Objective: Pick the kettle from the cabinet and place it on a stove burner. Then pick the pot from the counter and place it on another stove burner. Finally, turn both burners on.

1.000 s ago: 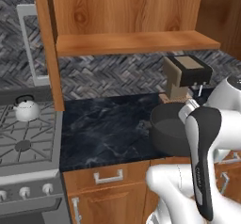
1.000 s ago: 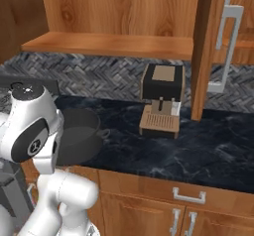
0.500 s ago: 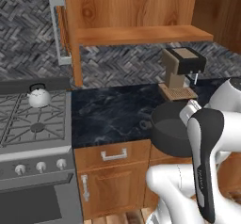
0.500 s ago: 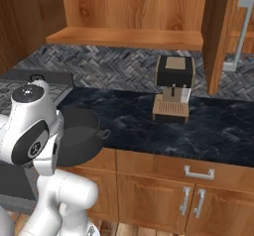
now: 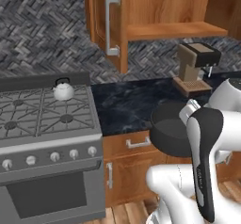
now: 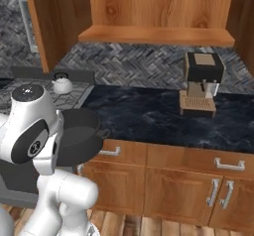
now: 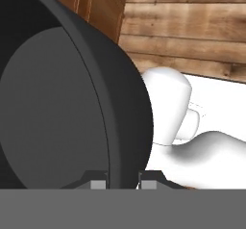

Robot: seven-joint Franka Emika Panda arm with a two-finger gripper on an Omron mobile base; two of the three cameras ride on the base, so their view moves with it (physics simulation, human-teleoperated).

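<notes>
1. the pot (image 5: pixel 170 129) is pinched by its rim in the gripper (image 7: pixel 123 181), held off the counter (image 5: pixel 127 106).
2. the kettle (image 5: pixel 63 90) is sitting on a back burner.
3. the pot should be kept level and lowered centred onto a free burner (image 5: pixel 66 118).

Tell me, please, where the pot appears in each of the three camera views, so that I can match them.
Left base view: the pot sits right of centre, in front of the counter edge, beside the arm.
Right base view: the pot is at left, below the kettle.
Hand view: the pot covers the left half, its wall between the fingertips.
Shared landmark: the coffee machine.
</notes>
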